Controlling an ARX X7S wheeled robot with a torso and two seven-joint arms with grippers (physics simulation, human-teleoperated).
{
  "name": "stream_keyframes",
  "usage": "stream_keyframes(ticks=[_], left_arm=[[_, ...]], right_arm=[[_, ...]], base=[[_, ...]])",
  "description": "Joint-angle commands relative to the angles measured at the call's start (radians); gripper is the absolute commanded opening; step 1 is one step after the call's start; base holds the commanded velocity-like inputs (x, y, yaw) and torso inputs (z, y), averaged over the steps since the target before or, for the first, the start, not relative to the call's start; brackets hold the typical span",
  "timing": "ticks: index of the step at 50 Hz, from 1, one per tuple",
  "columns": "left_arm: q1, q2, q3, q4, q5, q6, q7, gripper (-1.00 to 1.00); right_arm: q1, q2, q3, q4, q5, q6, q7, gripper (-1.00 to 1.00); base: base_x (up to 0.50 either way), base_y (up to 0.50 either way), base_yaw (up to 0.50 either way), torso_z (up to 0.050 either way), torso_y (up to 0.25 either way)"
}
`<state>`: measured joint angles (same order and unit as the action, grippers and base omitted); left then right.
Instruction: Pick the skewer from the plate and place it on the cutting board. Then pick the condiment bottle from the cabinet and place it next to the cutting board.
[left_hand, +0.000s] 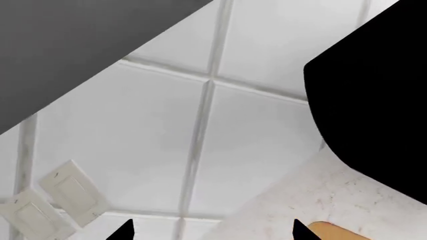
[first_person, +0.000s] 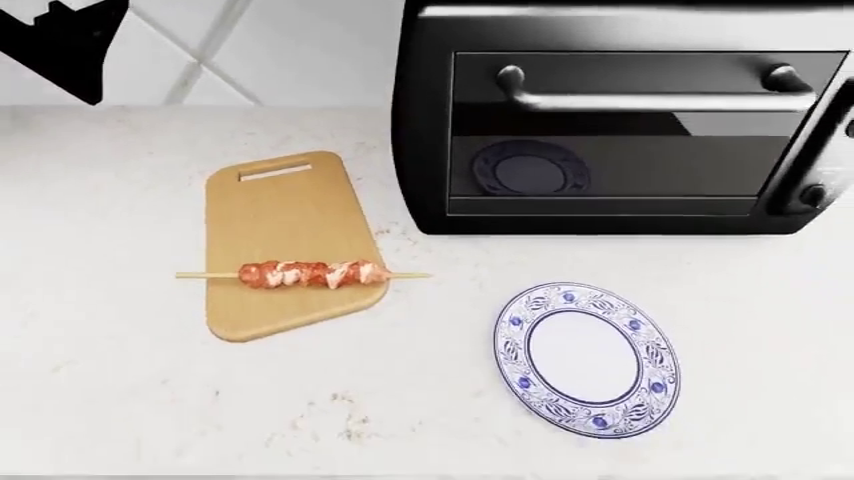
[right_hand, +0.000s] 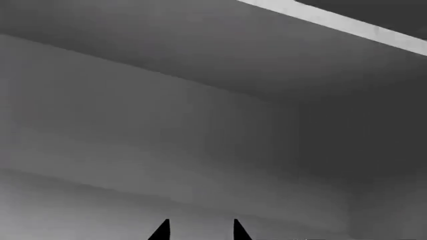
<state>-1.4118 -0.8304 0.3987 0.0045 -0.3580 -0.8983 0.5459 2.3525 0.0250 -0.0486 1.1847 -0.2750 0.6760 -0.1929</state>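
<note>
On the desk (first_person: 120, 400) I count one cutting board (first_person: 287, 215), one skewer (first_person: 304, 274) across it, one plate (first_person: 587, 358), and one black oven (first_person: 627, 115). Two wall switch plates (left_hand: 70, 192) show on the tiles.

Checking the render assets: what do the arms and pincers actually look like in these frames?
Little shows. The left pincer appears as two flat black pointed tips at the edge of the left wrist view; the right pincer shows the same, two black triangular tips closer together. In the head view a jagged black silhouette sits top left, probably the left arm. No cables, markings or shading visible.
</note>
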Motion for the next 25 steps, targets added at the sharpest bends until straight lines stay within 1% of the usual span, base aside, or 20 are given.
stream_keyframes(ticks=[1,13,21,25], left_arm=[[0.000,-0.001,-0.005,-0.005,-0.003,0.004,0.000,1.00],[0.009,-0.006,-0.013,0.002,-0.011,0.002,-0.001,1.00],[0.046,0.001,-0.037,0.015,-0.030,0.020,-0.014,1.00],[0.078,0.012,-0.067,0.032,-0.052,0.040,-0.027,1.00]], right_arm=[[0.004,-0.007,-0.001,-0.020,-0.020,-0.029,-0.014,-1.00],[0.004,-0.005,0.002,-0.019,-0.004,-0.044,-0.022,-1.00],[0.004,-0.003,-0.010,0.063,0.029,-0.101,-0.080,-1.00],[0.004,-0.005,-0.022,0.117,0.052,-0.139,-0.122,-1.00]], base=[[-0.50,0.00,0.00,0.000,0.000],[-0.50,0.00,0.00,0.000,-0.001],[-0.50,0.00,0.00,0.000,-0.001],[-0.50,0.00,0.00,0.000,0.000]])
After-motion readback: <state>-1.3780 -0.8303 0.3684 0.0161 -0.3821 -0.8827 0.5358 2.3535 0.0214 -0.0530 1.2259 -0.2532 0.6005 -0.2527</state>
